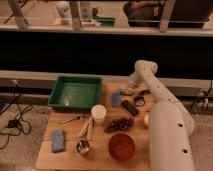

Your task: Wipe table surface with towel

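Observation:
The light-brown wooden table surface [67, 157] carries many items. A blue folded cloth-like pad [58, 141] lies at its front left. A second small bluish piece [116, 99] lies near the table's back middle. My white arm [165, 125] rises from the lower right, bends at an elbow [144, 68] and comes down over the back right of the table. The gripper [132, 93] hangs low just right of the bluish piece, beside a black remote-like object [131, 107].
A green bin [75, 92] stands at the back left. A white cup [98, 114], dark grapes [119, 124], a red bowl [121, 146], a metal cup [82, 147], a banana [87, 129] and an orange fruit [146, 119] crowd the middle. Cables [12, 122] lie on the floor to the left.

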`<action>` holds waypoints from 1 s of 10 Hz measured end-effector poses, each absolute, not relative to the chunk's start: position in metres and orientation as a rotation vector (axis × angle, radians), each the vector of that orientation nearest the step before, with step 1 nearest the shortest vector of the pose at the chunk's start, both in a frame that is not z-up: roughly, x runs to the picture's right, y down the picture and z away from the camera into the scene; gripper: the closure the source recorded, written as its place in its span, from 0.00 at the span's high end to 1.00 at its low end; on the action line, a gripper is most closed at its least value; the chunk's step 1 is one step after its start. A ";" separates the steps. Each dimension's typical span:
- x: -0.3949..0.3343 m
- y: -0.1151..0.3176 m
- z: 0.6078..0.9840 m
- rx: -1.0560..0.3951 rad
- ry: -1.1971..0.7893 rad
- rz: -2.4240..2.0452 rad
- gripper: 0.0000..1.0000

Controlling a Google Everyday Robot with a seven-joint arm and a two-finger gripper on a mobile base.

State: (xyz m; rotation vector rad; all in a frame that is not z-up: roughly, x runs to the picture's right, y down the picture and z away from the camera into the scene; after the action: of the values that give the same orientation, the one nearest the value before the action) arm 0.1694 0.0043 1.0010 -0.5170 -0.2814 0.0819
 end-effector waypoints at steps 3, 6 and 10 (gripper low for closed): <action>0.169 0.004 1.001 -0.517 -0.282 0.082 0.80; 0.169 0.004 1.001 -0.517 -0.282 0.082 0.80; 0.163 -0.001 0.994 -0.493 -0.288 0.077 0.80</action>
State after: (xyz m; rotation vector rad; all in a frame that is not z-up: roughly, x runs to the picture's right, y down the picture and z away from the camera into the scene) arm 0.1635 -0.0006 0.9936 -0.4925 -0.2876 0.0775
